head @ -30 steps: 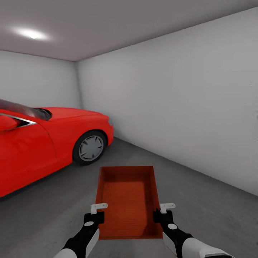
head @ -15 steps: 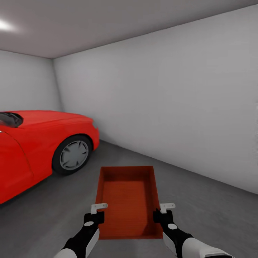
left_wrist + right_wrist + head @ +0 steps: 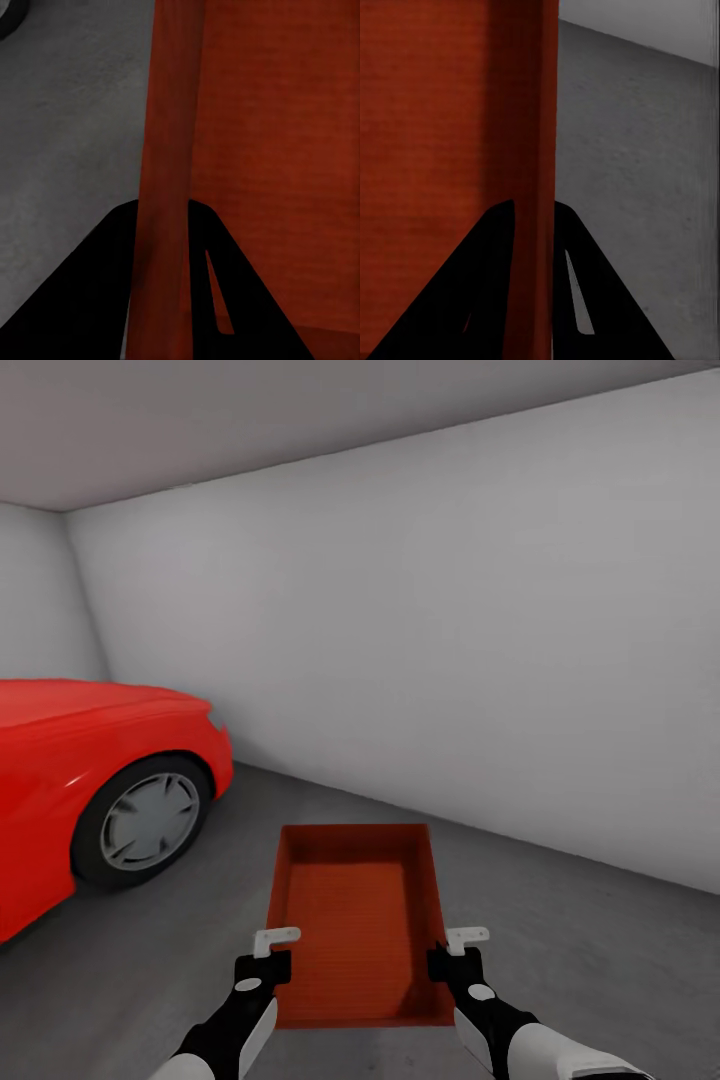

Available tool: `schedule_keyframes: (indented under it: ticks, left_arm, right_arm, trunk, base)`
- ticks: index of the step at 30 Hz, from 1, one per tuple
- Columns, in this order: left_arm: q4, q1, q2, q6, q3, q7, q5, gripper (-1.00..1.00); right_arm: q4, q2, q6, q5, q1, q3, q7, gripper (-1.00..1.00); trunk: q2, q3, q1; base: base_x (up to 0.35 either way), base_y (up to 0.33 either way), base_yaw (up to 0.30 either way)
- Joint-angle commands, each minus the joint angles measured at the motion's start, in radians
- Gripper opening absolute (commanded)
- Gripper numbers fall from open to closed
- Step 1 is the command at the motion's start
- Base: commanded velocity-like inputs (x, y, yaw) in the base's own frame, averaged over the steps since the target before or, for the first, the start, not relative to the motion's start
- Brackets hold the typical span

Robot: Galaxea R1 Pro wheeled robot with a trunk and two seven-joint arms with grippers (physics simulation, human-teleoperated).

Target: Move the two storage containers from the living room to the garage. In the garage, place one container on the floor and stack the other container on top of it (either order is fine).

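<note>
- Swung rightward — camera, not the red car (image 3: 90, 800).
- Storage container (image 3: 355, 920): carried above garage floor (image 3: 580, 940); thin stiff walls, likely light.
- Left gripper (image 3: 268, 952), right gripper (image 3: 456, 950): each pinching a long side wall — sound holds.

From my remote seat: a bare room with a plain white wall (image 3: 450, 650) ahead, meeting a second wall at the far left corner. Grey ceiling (image 3: 250, 410) above, mottled grey concrete floor (image 3: 600, 950) below. A red car (image 3: 70, 760) stands at the left.
</note>
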Motion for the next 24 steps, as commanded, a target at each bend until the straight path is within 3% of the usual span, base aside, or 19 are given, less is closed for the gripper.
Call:
schedule_keyframes:
  ticks: [1, 24]
  left_arm:
    - [-0.041, -0.001, 0.011, 0.003, 0.038, 0.009, -0.015, -1.00]
    - [-0.039, -0.001, 0.011, 0.003, 0.038, 0.009, -0.015, -1.00]
  right_arm:
    - [0.003, 0.000, -0.003, -0.003, -0.001, -0.020, -0.008, -1.00]
    - [0.003, 0.000, -0.003, -0.003, -0.001, -0.020, -0.008, -1.00]
  trunk:
    - [-0.001, -0.001, 0.001]
    - [-0.001, -0.001, 0.001]
  base:
    - [0.322, 0.159, -0.284]
    - [0.322, 0.159, -0.284]
